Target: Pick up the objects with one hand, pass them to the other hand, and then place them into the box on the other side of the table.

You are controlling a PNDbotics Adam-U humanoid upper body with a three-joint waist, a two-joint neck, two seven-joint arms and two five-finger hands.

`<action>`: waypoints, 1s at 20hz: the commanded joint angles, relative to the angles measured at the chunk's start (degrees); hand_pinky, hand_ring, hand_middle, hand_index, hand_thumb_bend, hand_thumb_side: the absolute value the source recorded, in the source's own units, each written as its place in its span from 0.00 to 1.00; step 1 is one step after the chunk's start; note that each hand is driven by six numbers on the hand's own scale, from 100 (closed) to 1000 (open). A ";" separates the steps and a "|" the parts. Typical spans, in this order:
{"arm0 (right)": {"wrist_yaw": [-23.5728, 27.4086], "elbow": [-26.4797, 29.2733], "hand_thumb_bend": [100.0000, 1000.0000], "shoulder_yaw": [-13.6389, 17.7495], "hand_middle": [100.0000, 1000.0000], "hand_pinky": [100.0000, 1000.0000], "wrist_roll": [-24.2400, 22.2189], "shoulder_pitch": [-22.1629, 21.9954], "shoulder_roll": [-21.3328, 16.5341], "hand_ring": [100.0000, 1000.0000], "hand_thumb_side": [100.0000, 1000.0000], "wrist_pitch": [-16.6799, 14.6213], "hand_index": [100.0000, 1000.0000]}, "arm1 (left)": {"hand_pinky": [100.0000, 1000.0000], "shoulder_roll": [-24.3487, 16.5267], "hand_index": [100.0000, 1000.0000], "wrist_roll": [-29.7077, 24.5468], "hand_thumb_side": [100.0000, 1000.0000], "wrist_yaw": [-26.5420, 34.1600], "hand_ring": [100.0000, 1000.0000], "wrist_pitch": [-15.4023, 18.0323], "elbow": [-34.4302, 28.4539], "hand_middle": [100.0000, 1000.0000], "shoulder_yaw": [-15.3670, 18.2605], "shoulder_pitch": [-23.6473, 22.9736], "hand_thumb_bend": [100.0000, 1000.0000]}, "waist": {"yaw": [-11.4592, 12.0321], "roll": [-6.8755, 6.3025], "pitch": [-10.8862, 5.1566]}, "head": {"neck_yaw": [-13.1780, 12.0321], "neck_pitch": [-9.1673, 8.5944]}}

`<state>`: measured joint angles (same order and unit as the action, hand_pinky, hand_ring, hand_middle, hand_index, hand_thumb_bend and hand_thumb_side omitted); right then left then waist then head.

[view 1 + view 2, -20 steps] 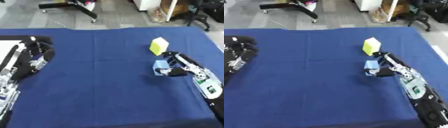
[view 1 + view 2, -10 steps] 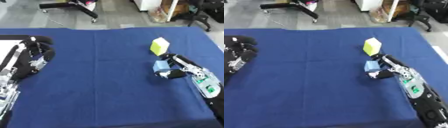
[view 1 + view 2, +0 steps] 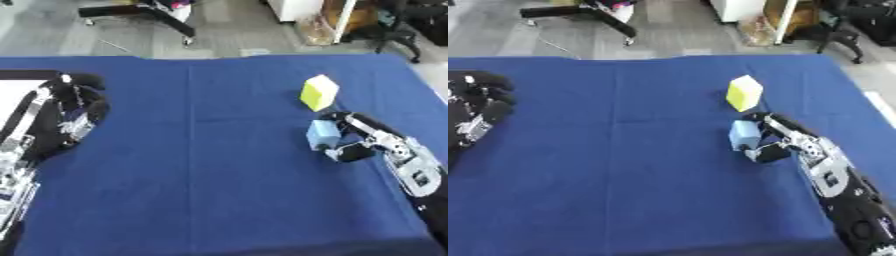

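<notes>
Right hand (image 3: 359, 142) at right side of blue table (image 3: 201, 165), fingers curled around light blue block (image 3: 322, 134), block low at cloth, seemingly not lifted yet. Yellow block (image 3: 318, 92) just beyond it, standing tilted, apart from hand.

Risk: grip looks to be on block's side only; block may slip or turn during lift, or knuckles may knock yellow block.

Left hand (image 3: 74, 107) at left edge, fingers bent, holding nothing.

Left eye view shows white box (image 3: 13, 95) corner behind left hand; right eye view cuts it off and shows more of right forearm.
</notes>
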<state>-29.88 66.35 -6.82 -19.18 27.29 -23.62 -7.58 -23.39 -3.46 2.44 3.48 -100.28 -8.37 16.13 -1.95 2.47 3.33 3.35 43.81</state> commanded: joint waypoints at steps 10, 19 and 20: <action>-0.28 2.22 0.11 1.20 0.45 0.58 5.55 0.61 -2.03 0.53 0.00 -0.42 0.57 | 0.53 -0.37 0.70 -0.04 0.48 -0.27 0.55 0.00 -0.65 0.59 0.52 0.75 0.50 | -0.12 -0.17 -0.35 | 0.08 0.31; 0.82 19.11 0.14 0.36 0.44 0.57 9.67 0.42 -1.14 0.55 0.00 -2.18 0.56 | 0.54 0.02 0.71 -0.74 0.50 -0.43 0.56 -0.25 0.87 0.60 -0.26 1.63 0.48 | -0.70 -0.25 -0.40 | -0.09 0.31; 0.91 21.74 0.14 0.05 0.44 0.57 9.78 0.43 -0.79 0.55 0.00 -2.22 0.56 | 0.54 0.10 0.71 -1.05 0.50 -0.46 0.56 -0.29 1.24 0.60 -0.51 1.83 0.48 | -0.78 -0.25 -0.42 | -0.10 0.31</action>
<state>-29.36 84.27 -6.86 -9.92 26.89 -23.55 -9.65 -23.02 -4.18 2.29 3.17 -98.71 -8.81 16.91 -2.70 2.31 3.43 3.36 43.81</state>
